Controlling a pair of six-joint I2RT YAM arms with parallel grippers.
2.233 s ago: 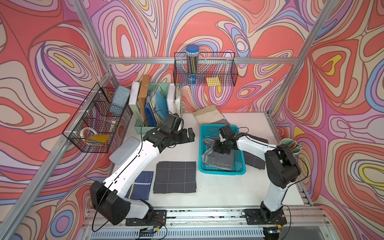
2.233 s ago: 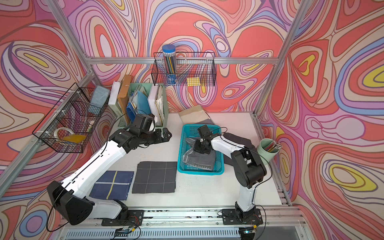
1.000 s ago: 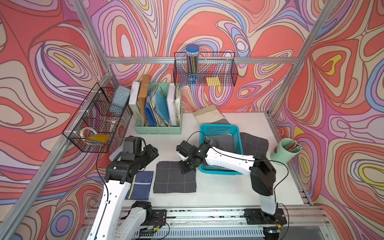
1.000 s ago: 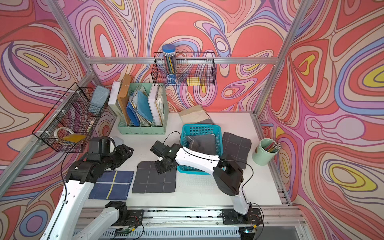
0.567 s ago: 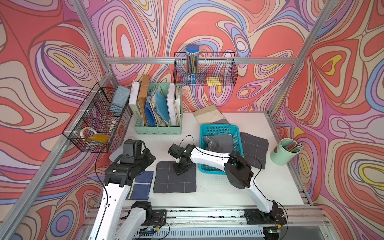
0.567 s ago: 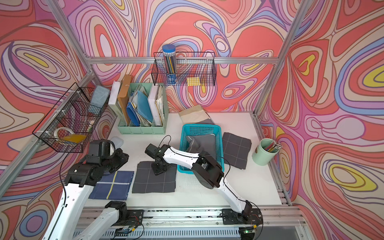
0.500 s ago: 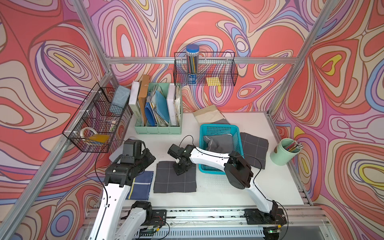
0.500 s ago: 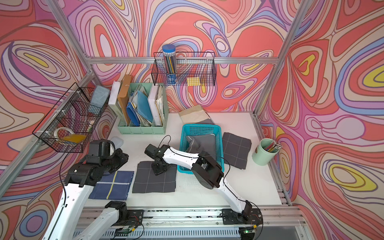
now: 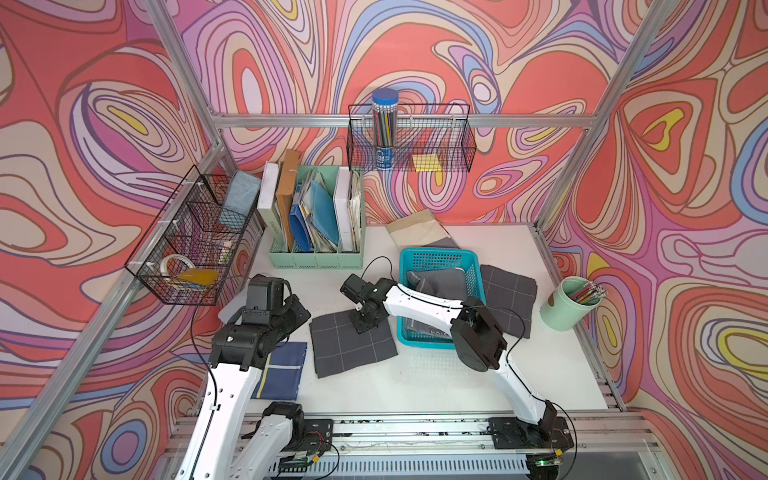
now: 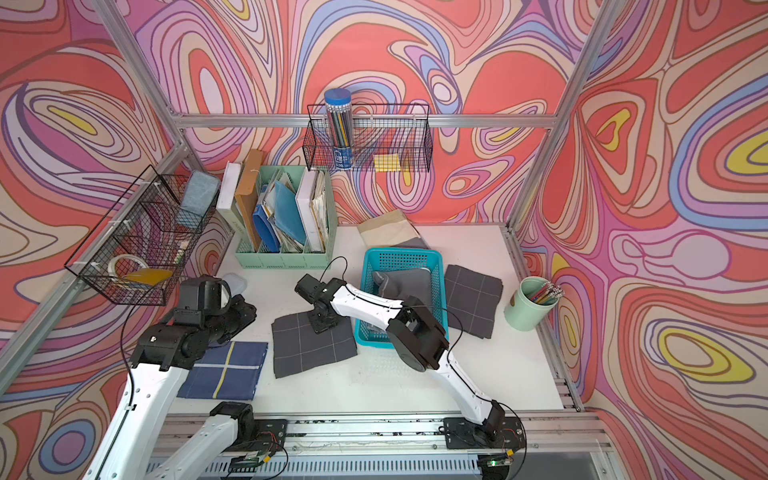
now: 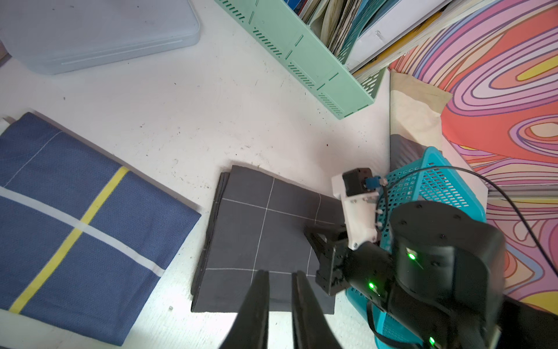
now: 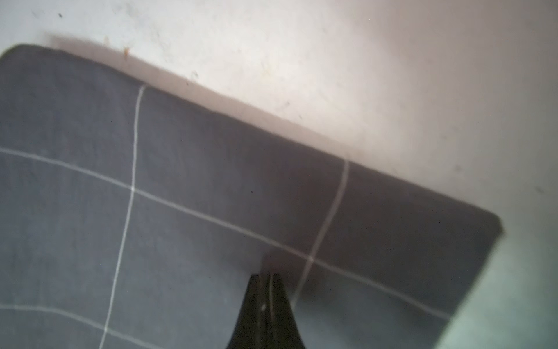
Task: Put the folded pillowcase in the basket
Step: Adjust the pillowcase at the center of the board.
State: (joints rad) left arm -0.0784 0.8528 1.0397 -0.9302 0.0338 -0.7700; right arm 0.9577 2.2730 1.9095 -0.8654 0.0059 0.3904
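The folded dark-grey, white-gridded cloth pillowcase (image 9: 345, 353) is pressed to the white surface (image 9: 415, 382) by the closed right gripper (image 9: 360, 328), just beside the turquoise slotted plastic basket (image 9: 436, 259), while the empty, slightly parted left gripper (image 11: 280, 273) is seen farther from the basket.

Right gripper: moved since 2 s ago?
Yes. The right gripper was inside the basket; it is now outside it on the left arm's side, closed fingers touching the grey pillowcase.
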